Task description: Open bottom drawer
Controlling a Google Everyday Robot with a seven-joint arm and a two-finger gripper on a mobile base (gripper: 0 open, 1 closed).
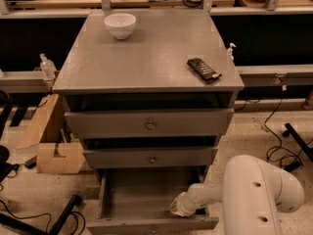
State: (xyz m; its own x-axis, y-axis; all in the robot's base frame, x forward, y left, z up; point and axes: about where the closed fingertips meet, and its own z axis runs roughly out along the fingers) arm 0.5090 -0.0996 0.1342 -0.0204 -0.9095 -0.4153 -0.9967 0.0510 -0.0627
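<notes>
The bottom drawer (pixel 146 224) of the grey cabinet (pixel 146 58) stands pulled out toward me, its shallow grey tray showing bare inside. Its slim front panel runs along the lower edge of the camera view. My white arm (pixel 259 199) comes in from the lower right. The gripper (pixel 180 205) sits low at the right side of the drawer, just behind the front panel, pointing left. The middle drawer (pixel 152 158) and the top drawer (pixel 149 125) above it stay pushed in.
A white bowl (pixel 120 25) and a dark flat bar (pixel 204 69) lie on the cabinet top. A cardboard box (pixel 54 151) stands on the floor to the left. Cables (pixel 281 146) trail across the floor on the right, and a black leg (pixel 63 214) crosses the lower left.
</notes>
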